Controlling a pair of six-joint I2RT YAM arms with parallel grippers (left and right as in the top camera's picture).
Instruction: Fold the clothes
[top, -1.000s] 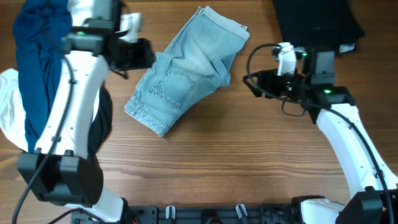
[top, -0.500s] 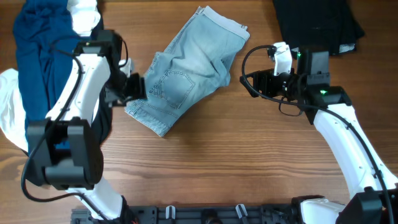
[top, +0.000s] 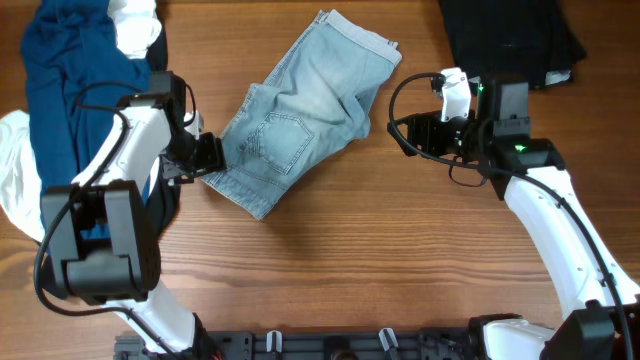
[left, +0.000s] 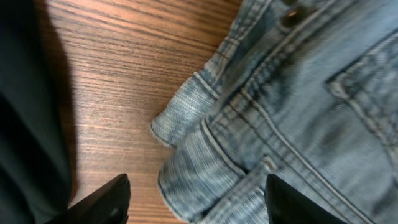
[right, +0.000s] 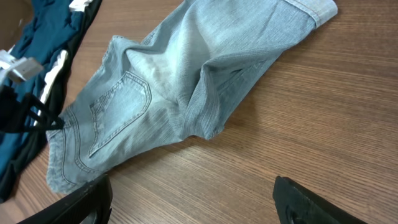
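Note:
Pale-blue denim shorts (top: 300, 110) lie crumpled on the wooden table, back pocket up, waistband at the lower left and cuffed hem at the upper right. My left gripper (top: 207, 157) is open at the waistband's left corner; in the left wrist view its fingers (left: 194, 199) straddle the waistband edge (left: 186, 174). My right gripper (top: 408, 132) is open and empty, apart from the shorts on their right; its wrist view shows the shorts (right: 180, 93) ahead of the fingers (right: 193, 202).
A heap of navy (top: 60, 90), white (top: 15, 170) and black (top: 165, 200) garments lies at the left edge. A black garment (top: 510, 35) lies at the back right. Bare wood spans the front of the table (top: 380, 260).
My left gripper has moved down from above the shorts' upper left to the waistband corner at table level. The right arm has not moved. The shorts have not moved.

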